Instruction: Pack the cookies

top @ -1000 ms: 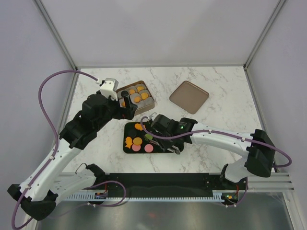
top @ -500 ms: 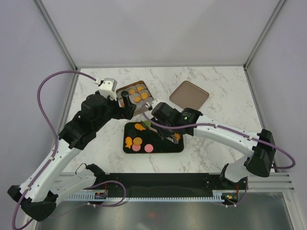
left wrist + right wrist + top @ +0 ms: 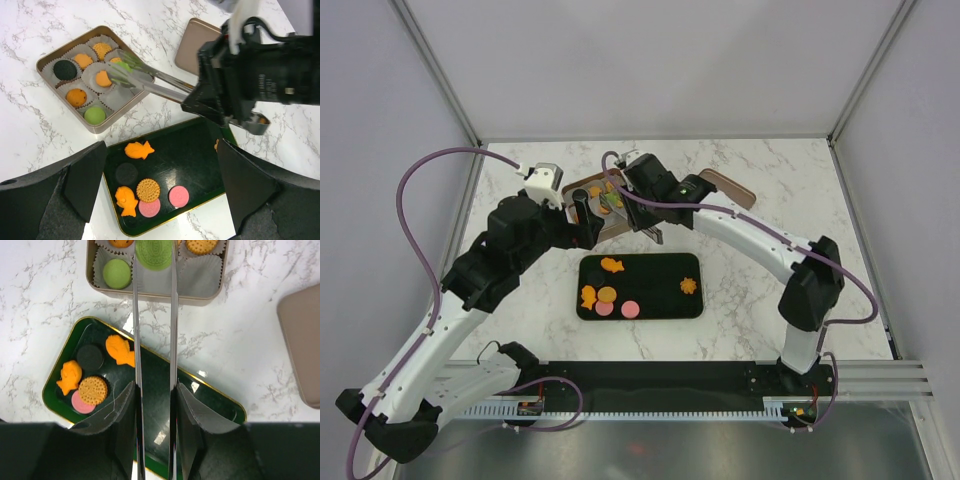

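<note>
Cookies lie on the black tray [image 3: 655, 290]: two orange fish [image 3: 138, 149], a black disc [image 3: 126, 173], a tan disc [image 3: 148, 189] and pink discs [image 3: 178, 196]. The open tin [image 3: 50, 54] holds more of them in paper cups. My right gripper [image 3: 155, 390] is shut on metal tongs [image 3: 135, 330]. The tong tips pinch a green cookie [image 3: 154, 252] above the tin [image 3: 210, 299], beside a cup with another green cookie [image 3: 117, 273]. My left gripper [image 3: 160, 185] hangs open by the tin's left edge with nothing in it.
The tin's brown lid [image 3: 302, 350] lies on the marble to the right of the tin, partly under my right arm [image 3: 740, 225]. One orange cookie [image 3: 687, 285] sits alone at the tray's right end. White walls close in the table.
My right arm has swung from the tray up to the tin, carrying the green cookie in the tongs. The left arm has not moved.
</note>
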Motion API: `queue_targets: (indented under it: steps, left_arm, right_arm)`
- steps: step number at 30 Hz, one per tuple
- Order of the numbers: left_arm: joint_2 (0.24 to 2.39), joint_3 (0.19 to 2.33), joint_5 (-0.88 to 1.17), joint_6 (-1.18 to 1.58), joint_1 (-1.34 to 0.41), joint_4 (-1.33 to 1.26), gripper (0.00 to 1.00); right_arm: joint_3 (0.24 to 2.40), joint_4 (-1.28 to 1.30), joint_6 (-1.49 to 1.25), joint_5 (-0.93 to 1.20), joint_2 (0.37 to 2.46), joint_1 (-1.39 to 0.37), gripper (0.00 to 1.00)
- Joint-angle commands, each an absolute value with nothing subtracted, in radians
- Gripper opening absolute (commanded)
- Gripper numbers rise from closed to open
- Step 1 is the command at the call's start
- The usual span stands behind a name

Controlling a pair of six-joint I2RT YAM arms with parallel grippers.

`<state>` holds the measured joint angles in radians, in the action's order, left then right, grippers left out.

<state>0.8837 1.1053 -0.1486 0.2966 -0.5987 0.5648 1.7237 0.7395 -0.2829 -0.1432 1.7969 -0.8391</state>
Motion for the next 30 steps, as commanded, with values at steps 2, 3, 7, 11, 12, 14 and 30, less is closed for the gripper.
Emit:
queue_targets:
  steps: [2,3,7,11,12,14,30]
  left_arm:
    - [0.874,1.088,-0.133,0.288,-0.588,0.511,1.00]
    - [0.873,1.085,-0.133,0.288,-0.586,0.509,1.00]
    - [0.871,1.072,-0.123,0.290,-0.581,0.505,1.00]
    - [0.868,1.069,-0.110,0.293,-0.578,0.500,1.00]
    - [0.870,1.066,-0.107,0.293,-0.578,0.499,1.00]
    - [0.868,1.063,-0.104,0.293,-0.575,0.497,1.00]
    - [0.870,1.060,-0.084,0.295,-0.568,0.492,1.00]
  right_arm:
    - [1.816,0.695,-0.275,-0.101,1.890,-0.830,0.36]
    - [1.821,0.695,-0.278,-0.100,1.896,-0.830,0.36]
    - [1.813,0.692,-0.282,-0.104,1.911,-0.828,0.36]
    - [1.786,0.689,-0.285,-0.095,1.910,-0.828,0.36]
    - [1.773,0.687,-0.285,-0.092,1.910,-0.830,0.35]
    - [1.764,0.687,-0.288,-0.089,1.905,-0.830,0.36]
    - [1.743,0.687,-0.287,-0.081,1.916,-0.828,0.36]
